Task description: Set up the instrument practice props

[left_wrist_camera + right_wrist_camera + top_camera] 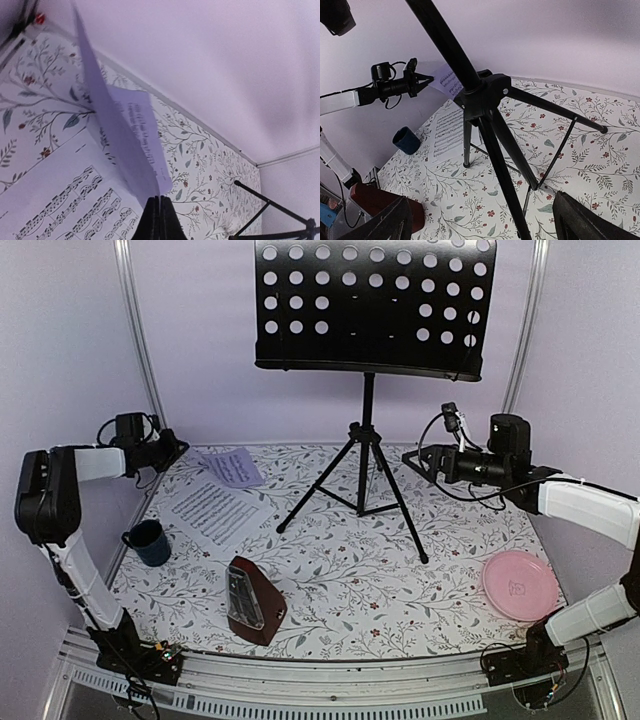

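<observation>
Music stand (pixel 368 400) stands on floral tabletop (pixel 400 580); walls (pixel 230 400) apparently lilac.

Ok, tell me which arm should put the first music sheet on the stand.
Left. The left end effector is shut on the edge of one music sheet, which is raised off the table. The right end effector is open and empty beside the stand.

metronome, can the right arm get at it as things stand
Probably: the legs of the music stand stand mostly behind the metronome, which is near the front, a little left of the middle.
</observation>
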Robot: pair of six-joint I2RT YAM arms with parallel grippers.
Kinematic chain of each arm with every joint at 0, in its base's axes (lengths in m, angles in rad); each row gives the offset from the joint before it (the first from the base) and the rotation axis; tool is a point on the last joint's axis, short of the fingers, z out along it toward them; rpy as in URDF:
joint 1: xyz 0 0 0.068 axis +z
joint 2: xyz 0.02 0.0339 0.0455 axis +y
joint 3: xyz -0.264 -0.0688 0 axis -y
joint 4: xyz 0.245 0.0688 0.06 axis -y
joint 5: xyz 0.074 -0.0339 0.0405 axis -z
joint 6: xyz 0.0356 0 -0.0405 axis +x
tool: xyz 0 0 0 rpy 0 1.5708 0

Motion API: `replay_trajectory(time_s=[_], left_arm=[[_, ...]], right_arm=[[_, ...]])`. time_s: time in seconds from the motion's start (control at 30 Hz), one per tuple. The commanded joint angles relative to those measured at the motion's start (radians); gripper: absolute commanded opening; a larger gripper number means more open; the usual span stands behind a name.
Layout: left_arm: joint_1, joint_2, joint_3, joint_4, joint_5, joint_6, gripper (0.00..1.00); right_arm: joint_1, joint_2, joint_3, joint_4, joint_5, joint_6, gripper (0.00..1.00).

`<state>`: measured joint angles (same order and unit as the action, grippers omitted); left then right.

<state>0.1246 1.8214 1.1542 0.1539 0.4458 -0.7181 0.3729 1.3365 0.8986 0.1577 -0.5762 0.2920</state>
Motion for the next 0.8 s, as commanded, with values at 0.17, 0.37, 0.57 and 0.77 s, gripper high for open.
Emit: replay_trajectory(time_s=[0.17,0.37,0.57,0.77], left_arm=[[-0.162,-0.318,0.167,-0.479,-0.117,0.452,0.00],[-0.191,-0.493,0.220,-0.709,-0.029,0.597,0.00],[-0.257,-0.645,0.289,-0.887,0.016,0.633,0.00],[-0.385,-0.769,0.285,-1.031,0.141,0.638,0.00]], right_arm=[[0.017,-0.093,0.043,-0.012,-0.034,-0.053,0.99],[0.029,-0.096,0.098,-0.090,-0.176,-0.126,0.99],[0.057,-0.097,0.138,-0.105,-0.282,-0.174,0.99],[0.100,-0.092,0.183,-0.135,-0.339,-0.221,0.99]])
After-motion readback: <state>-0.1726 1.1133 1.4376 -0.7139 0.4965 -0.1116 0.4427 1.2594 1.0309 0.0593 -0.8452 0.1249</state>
